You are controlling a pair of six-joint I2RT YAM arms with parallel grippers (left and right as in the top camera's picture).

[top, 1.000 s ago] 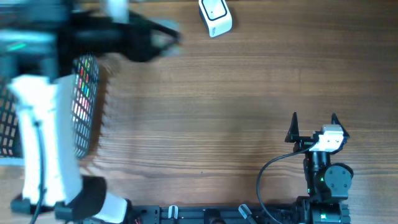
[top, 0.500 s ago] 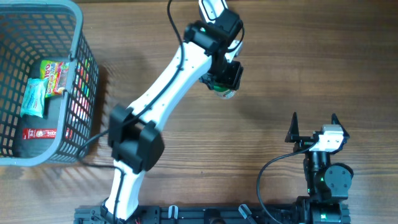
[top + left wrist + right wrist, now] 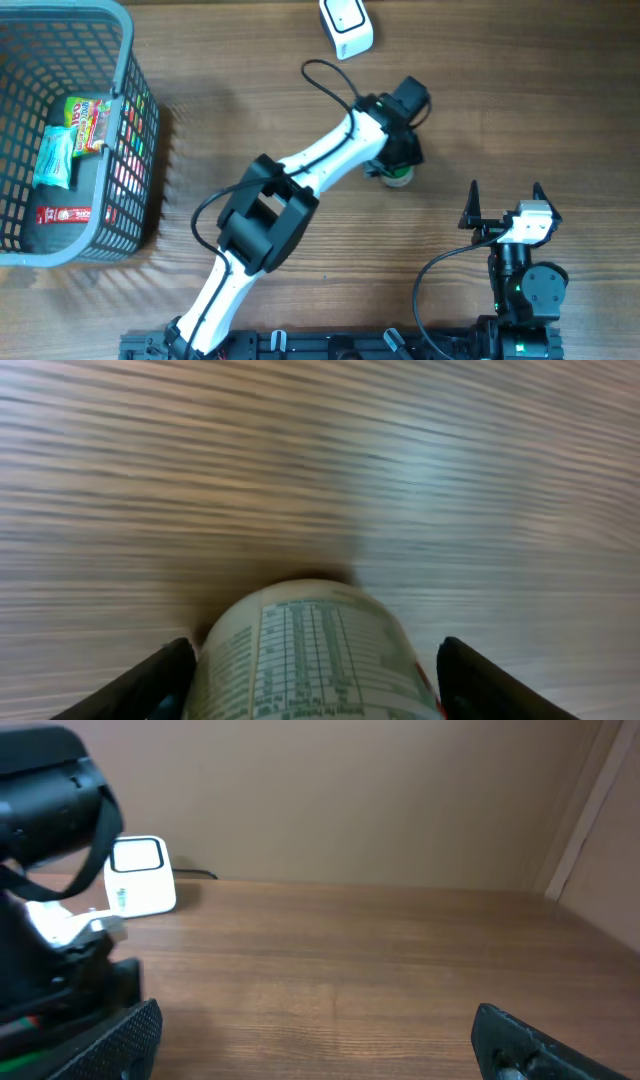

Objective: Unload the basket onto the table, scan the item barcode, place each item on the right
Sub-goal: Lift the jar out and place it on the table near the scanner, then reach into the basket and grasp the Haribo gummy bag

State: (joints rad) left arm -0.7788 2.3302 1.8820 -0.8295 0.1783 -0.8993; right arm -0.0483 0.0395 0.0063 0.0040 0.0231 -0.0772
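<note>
- Nearest the base, the right gripper (image 3: 505, 190) sits over the brown wooden surface (image 3: 500, 90), jaws spread as wide as they go and nothing between them.
- Just beyond it and a touch left, the left arm reaches out to mid-surface. The left gripper (image 3: 315, 648) points down over the small round container with a printed nutrition label and a green end (image 3: 320, 670).
- On the wrist view, that container fills the gap between the two black fingers (image 3: 150, 685), one close on each side. The jaws stand fairly wide around it, but I can't tell whether the pads press it or only flank it.
- A dark shadow lies just past the container on the wood, so it is right down low. Resting or barely lifted, I can't say.
- Far off to the left stands the grey plastic mesh basket (image 3: 128, 60), with a colourful sweet packet (image 3: 88, 118), a pale blue packet (image 3: 55, 158) and a slim red packet with white lettering inside.
- At the far edge, the white box-shaped scanner (image 3: 346, 25) sits well apart from the container.
</note>
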